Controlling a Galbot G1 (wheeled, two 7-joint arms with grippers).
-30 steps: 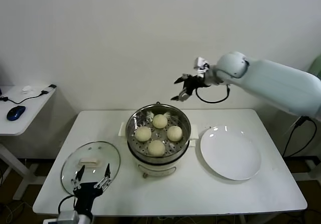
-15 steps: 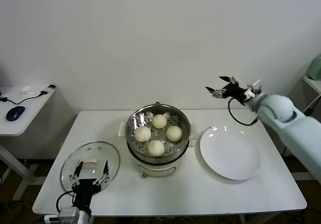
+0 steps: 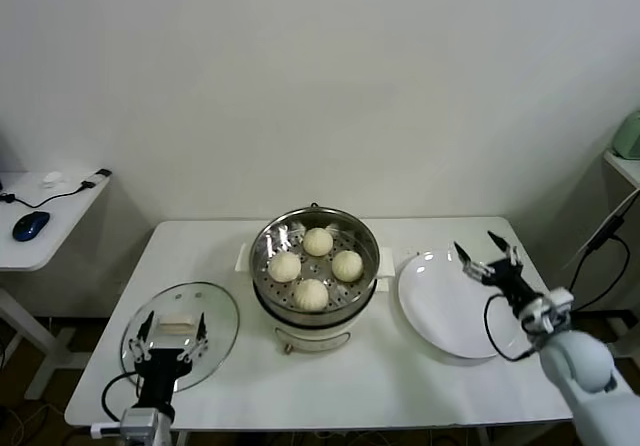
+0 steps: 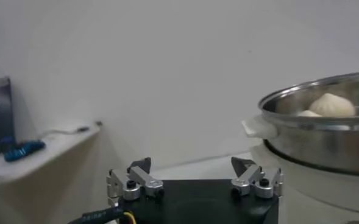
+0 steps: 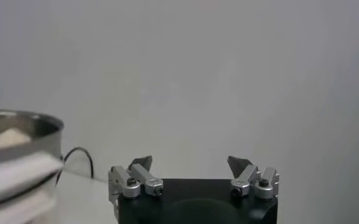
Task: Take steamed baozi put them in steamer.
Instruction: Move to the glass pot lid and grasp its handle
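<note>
Four cream-white round buns (image 3: 316,265) sit in my shiny steel steamer pot (image 3: 264,271); my right gripper (image 3: 487,260) at 3 o'clock and left gripper (image 3: 168,329) at 8 o'clock both hang spread, empty.

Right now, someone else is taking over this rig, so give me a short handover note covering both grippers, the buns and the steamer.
Left gripper: open, empty, raised at the table's front-left edge, over the glass lid.
Right gripper: open, empty, above the right rim of the white plate.
Steamed baozi: all four sit on the perforated tray inside the steamer, mid-table.
Done: the plate is bare, every bun is in the pot.
Left: nothing to load; the lid lies on the table beside the steamer, not on it.
</note>
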